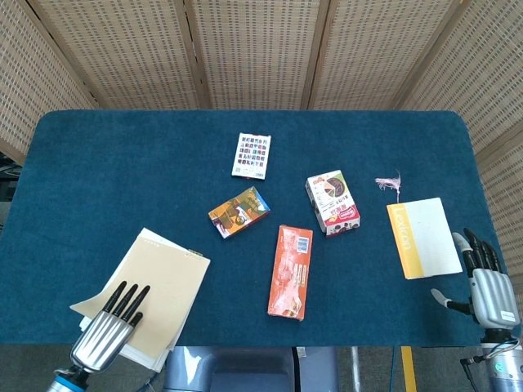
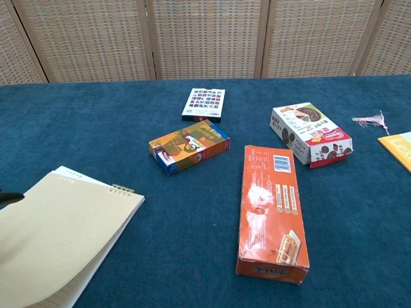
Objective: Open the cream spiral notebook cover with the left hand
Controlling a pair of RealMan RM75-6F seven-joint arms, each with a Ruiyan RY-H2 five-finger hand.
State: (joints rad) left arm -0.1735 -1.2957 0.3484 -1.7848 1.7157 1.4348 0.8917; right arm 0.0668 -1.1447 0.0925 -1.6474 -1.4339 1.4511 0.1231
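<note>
The cream spiral notebook (image 1: 159, 290) lies at the front left of the blue table, partly over the near edge. Its cover (image 2: 58, 237) is lifted a little, and lined pages show beneath it in the chest view. My left hand (image 1: 105, 333) is at the notebook's near end with dark fingers laid on top of the cover, gripping it; the thumb is hidden underneath. Only a black fingertip (image 2: 9, 197) shows in the chest view. My right hand (image 1: 490, 292) hovers above the front right table edge, fingers apart and holding nothing.
A white patterned card box (image 1: 251, 155), a small colourful box (image 1: 239, 211), a long orange box (image 1: 290, 271) and a snack box (image 1: 333, 202) lie mid-table. A yellow-and-white book (image 1: 422, 237) and a pink tassel (image 1: 389, 183) are at the right.
</note>
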